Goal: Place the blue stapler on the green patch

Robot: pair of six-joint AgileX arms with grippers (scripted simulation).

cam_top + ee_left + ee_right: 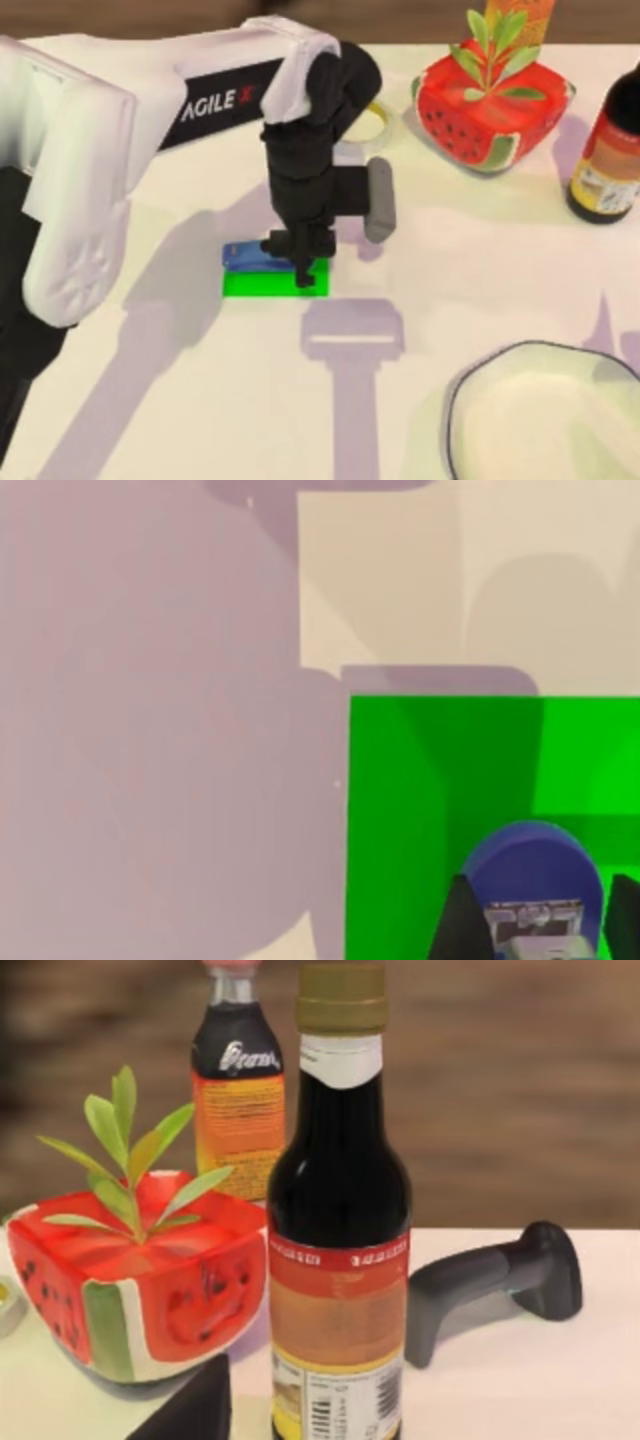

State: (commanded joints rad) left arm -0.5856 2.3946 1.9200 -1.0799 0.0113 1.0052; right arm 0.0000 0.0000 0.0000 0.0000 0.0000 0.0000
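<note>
Top view shows the left gripper (300, 262) pinching the small blue plastic stapler (255, 257) at the flat bright green rectangular patch (270, 284)'s far edge; before releasing, centre it over that patch.

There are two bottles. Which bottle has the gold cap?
The dark sauce bottle in front has the gold cap. The other bottle, behind the watermelon planter, has an orange label and a pinkish top.
</note>
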